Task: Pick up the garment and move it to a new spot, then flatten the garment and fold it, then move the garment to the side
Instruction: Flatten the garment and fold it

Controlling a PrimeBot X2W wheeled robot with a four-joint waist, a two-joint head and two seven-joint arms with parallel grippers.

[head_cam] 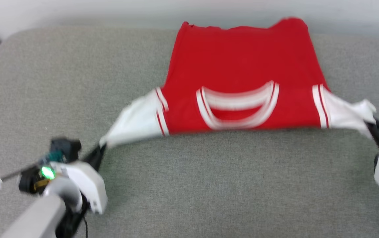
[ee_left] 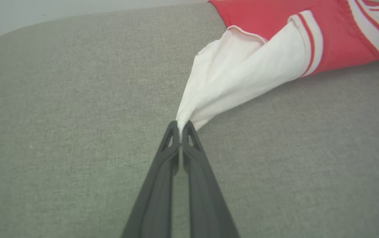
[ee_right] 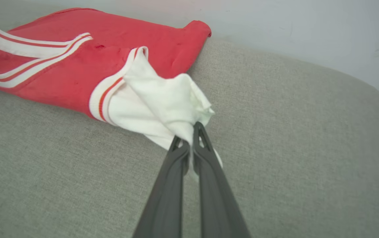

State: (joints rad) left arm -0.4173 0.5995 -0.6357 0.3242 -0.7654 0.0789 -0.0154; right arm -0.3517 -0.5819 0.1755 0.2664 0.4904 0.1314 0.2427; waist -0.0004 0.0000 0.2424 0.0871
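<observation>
You have the garment point(head_cam: 242, 62) spread on the grey cushion point(head_cam: 209, 185), lying in the cushion's far half and somewhat toward its right side. Its red hem reaches the cushion's back edge, where the pale wall point(head_cam: 77, 13) rises. Its striped collar point(head_cam: 239, 109) faces the cushion's near edge and sits about midway across the cushion's depth. Your left gripper point(head_cam: 101, 149) is over the left part of the cushion, nearer the front edge than the collar is. Its two dark fingers point(ee_left: 163, 172) are pressed together with the tip of the white left sleeve point(head_cam: 133, 120) pinched between them. In the left wrist view that sleeve is drawn out from the red body to a narrow point at the fingertips. Your right gripper point(head_cam: 369, 127) is at the cushion's right side, roughly level with the collar. Its jaws are likewise clamped tight on the bunched white cloth of the right sleeve point(head_cam: 344, 112), a fold of which spills over the fingers in the right wrist view. Both sleeves are stretched outward toward the cushion's left and right sides, so the shoulder line is taut between your two grips. You cannot tell from these views whether the fingertips touch the cushion. The head view is blurred, so finer detail on the red cloth is not readable.
</observation>
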